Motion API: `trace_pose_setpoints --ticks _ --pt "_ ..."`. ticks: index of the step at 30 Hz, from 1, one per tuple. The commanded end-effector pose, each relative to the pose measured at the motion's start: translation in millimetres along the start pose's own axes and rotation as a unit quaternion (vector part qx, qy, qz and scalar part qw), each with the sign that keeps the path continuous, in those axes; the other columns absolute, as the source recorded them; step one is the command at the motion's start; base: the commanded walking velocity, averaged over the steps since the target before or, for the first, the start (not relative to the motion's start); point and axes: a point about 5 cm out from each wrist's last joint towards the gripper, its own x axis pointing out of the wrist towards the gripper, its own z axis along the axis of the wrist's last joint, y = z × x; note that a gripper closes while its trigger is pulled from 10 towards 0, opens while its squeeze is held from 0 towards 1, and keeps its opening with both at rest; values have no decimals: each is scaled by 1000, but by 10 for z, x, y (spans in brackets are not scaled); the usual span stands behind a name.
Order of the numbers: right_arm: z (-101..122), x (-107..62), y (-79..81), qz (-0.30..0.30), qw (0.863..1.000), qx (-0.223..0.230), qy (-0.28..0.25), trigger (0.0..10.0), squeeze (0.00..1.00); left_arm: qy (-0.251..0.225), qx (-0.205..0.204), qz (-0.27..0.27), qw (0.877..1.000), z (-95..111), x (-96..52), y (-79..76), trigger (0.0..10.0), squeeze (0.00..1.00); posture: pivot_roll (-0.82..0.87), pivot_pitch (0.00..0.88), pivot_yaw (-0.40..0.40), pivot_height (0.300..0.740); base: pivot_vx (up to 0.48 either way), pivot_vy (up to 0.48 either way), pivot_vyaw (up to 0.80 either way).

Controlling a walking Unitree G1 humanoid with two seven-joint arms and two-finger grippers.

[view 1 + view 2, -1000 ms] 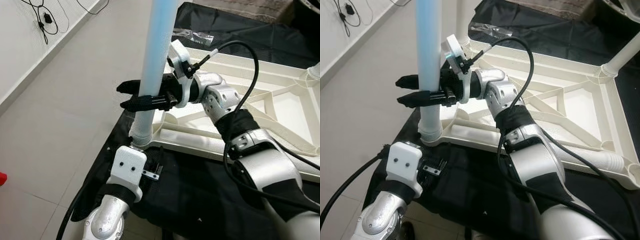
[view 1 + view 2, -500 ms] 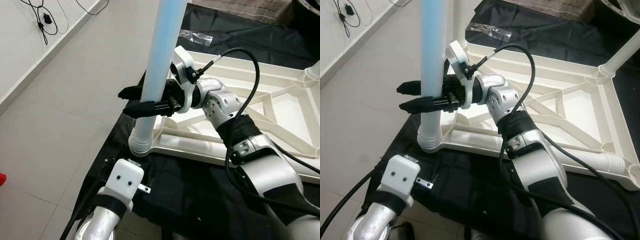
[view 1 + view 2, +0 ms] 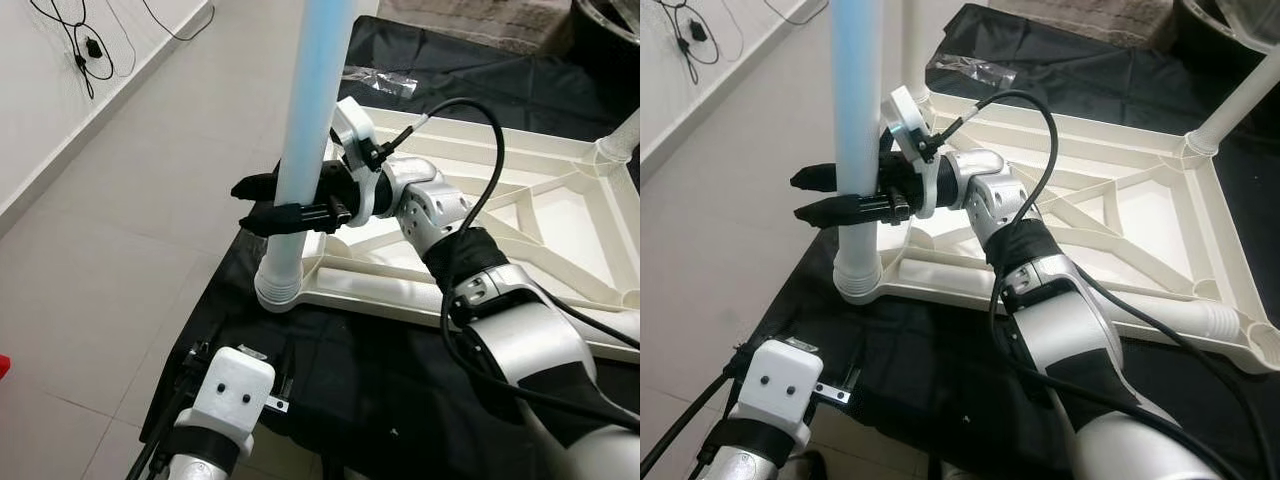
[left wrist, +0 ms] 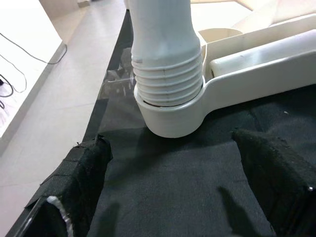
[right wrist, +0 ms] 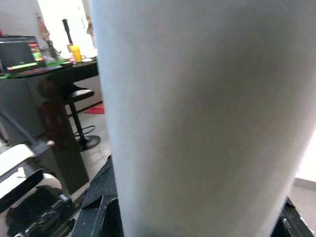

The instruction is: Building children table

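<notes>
Head views: pale tiled floor [image 3: 110, 230] under a black cloth [image 3: 940, 350] bearing the upturned cream plastic tabletop [image 3: 1120, 200]. The right gripper [image 3: 262, 201] clamps the upright pale-blue table leg [image 3: 310, 110] seated in a corner socket. Left wrist view: the left gripper [image 4: 177, 182] is spread open, clear of the threaded joint [image 4: 168, 81]. Right wrist view: leg surface close up.

Table leg [image 3: 312, 110] top out of frame

Right gripper [image 3: 830, 196] clamped around upright table leg [image 3: 857, 120] (threaded into tabletop [image 3: 1110, 190] corner, nine o'clock side).
</notes>
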Motion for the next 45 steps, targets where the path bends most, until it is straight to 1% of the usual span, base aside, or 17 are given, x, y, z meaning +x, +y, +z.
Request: trace_pose_setpoints --ticks 1,21,24,26,29,31,32,34,36,37,39,40,41,42,43,44,45 --pt "-453 -31 45 -23 994 64 89 10000 0 5 12 -12 1000 -23 -27 -42 10000 0 103 321 -123 740 0 0 0" --pt "-485 -186 -64 -161 981 12 105 10000 0 9 10 -23 1000 -45 -13 -89 10000 0 100 317 -112 740 0 0 0" --pt "-516 -251 -76 -202 975 16 93 10000 0 10 8 -24 1000 -49 -17 -94 10000 0 98 320 -109 740 0 0 0" --pt "-581 -337 -120 -290 954 26 76 10000 0 13 5 -25 1000 -55 -26 -94 10000 0 98 322 -112 740 0 0 0" --pt "-581 -337 -120 -290 954 26 76 10000 0 13 5 -25 1000 -55 -26 -94 10000 0 98 322 -112 740 0 0 0" --pt "-593 -358 -155 -331 940 29 72 10000 0 13 5 -25 1000 -56 -28 -91 10000 0 98 322 -112 740 0 0 0" --pt "-588 -391 -227 -402 912 27 74 10000 0 13 6 -25 1000 -55 -31 -90 10000 0 100 320 -112 740 0 0 0" --pt "-588 -391 -227 -402 912 27 74 10000 0 13 6 -25 1000 -55 -31 -90 10000 0 100 320 -112 740 0 0 0" --pt "-580 -491 -330 -531 844 31 71 10000 0 11 6 -24 1000 -52 -29 -88 10000 0 100 315 -114 740 0 0 0" --pt "-580 -491 -330 -531 844 31 71 10000 0 11 6 -24 1000 -52 -29 -88 10000 0 100 315 -114 740 0 0 0" --pt "-608 -621 -365 -639 766 41 62 10000 0 11 6 -22 1000 -50 -27 -84 10000 0 100 316 -113 740 0 0 0" --pt "-608 -621 -365 -639 766 41 62 10000 0 11 6 -22 1000 -50 -27 -84 10000 0 100 316 -113 740 0 0 0" --pt "-628 -658 -366 -667 741 47 59 10000 0 10 6 -21 1000 -50 -27 -83 10000 0 100 316 -113 740 0 0 0" --pt "-628 -658 -366 -667 741 47 59 10000 0 10 6 -21 1000 -50 -27 -83 10000 0 100 316 -113 740 0 0 0" --pt "-643 -688 -358 -700 711 41 53 10000 0 10 6 -19 1000 -50 -24 -80 10000 0 103 312 -116 740 0 0 0" --pt "-657 -733 -341 -744 665 32 47 10000 0 8 5 -20 1000 -45 -21 -81 10000 0 106 310 -114 740 0 0 0" --pt "-657 -733 -341 -744 665 32 47 10000 0 8 5 -20 1000 -45 -21 -81 10000 0 106 310 -114 740 0 0 0"
